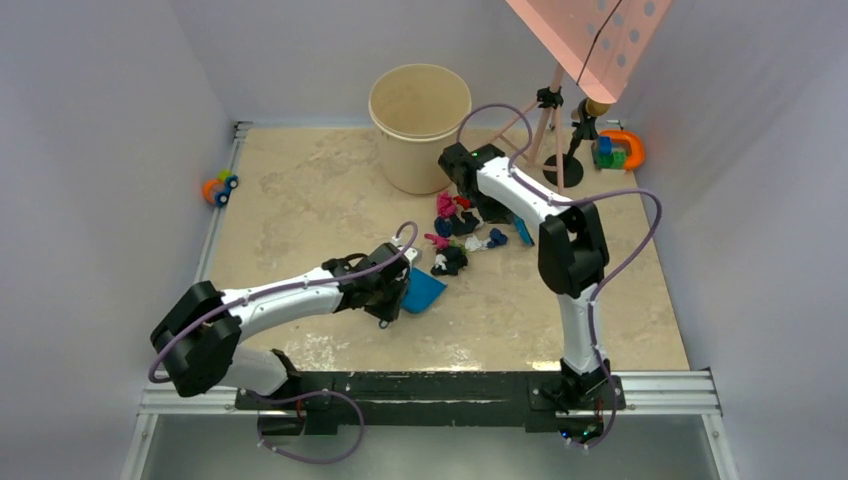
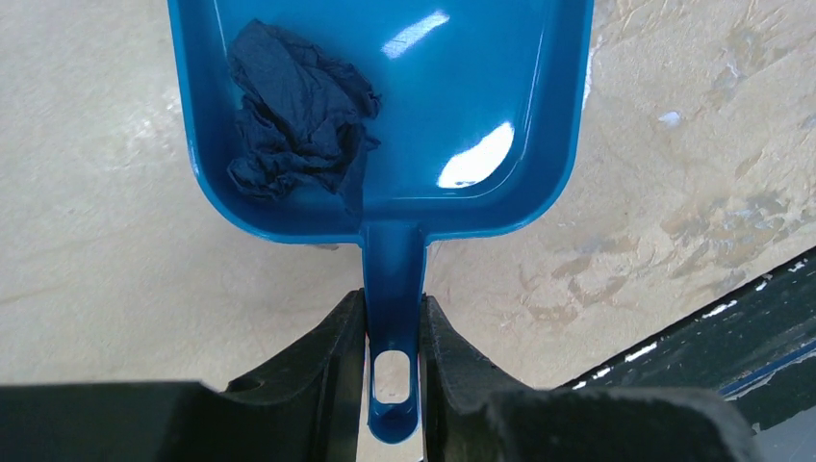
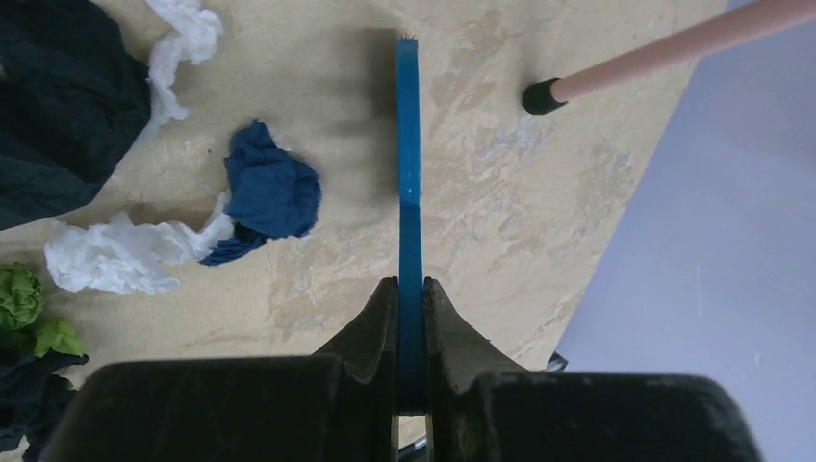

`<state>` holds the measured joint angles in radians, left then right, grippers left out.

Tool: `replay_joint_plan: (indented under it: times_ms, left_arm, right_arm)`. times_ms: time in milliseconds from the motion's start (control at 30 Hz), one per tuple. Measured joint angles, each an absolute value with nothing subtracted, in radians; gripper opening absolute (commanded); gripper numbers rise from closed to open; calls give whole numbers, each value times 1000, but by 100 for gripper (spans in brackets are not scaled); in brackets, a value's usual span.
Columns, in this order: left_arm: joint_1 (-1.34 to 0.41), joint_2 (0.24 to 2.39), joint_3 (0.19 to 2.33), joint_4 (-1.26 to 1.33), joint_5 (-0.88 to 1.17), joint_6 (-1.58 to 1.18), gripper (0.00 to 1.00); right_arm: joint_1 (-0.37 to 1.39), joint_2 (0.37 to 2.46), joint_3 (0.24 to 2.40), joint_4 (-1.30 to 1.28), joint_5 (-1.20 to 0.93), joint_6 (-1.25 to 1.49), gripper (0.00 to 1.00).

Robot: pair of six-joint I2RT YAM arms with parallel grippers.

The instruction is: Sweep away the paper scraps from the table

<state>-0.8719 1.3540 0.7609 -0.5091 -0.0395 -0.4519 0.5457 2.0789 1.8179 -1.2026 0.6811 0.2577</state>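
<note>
- Our left gripper (image 2: 393,318) is narrowed to a slim gap, its two black fingers pressed on either side of the handle of a blue dustpan (image 2: 462,96). The handle's hanging hole shows between them.
- The pan lies flat on the table (image 1: 300,200) with its mouth pointing away from the wrist.
- Our right gripper (image 3: 411,294) is fully closed on a thin blue strip (image 3: 409,173), which we see edge-on. We cannot tell what kind of tool it is. It runs straight out from the fingers and stands on edge over the table.
- The paper scraps (image 1: 455,235) are small crumpled wads. From above we see pink, red, dark blue, black and white ones bunched in one loose cluster near the middle of the table.
- The right wrist view shows a dark blue wad (image 3: 269,192) touching a white one (image 3: 115,252). A green one (image 3: 24,308) and larger black paper sit further left.
- All of these lie left of the strip. The dark blue wad is nearest but apart from it.
- From above, the cluster sits between the two grippers, just beyond the dustpan's mouth.
- One dark blue wad (image 2: 298,115) is already inside the pan, against its rear left corner.
</note>
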Motion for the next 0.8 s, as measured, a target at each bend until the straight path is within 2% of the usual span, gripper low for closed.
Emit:
replay_joint_plan:
  times_ms: [300,567,800]
  left_arm:
    - [-872,1501,844,-472,23,-399,0]
    - [-872,1555,897,-447,39,-397,0]
    - [-872,1574,900,-417,6,-368,0]
  right_arm:
    - [617,2108,1842,-1151,551,162,0]
    - [704,1935,1665,-998,280,29,0]
    - [712,1778,1499,-889,60,-8,0]
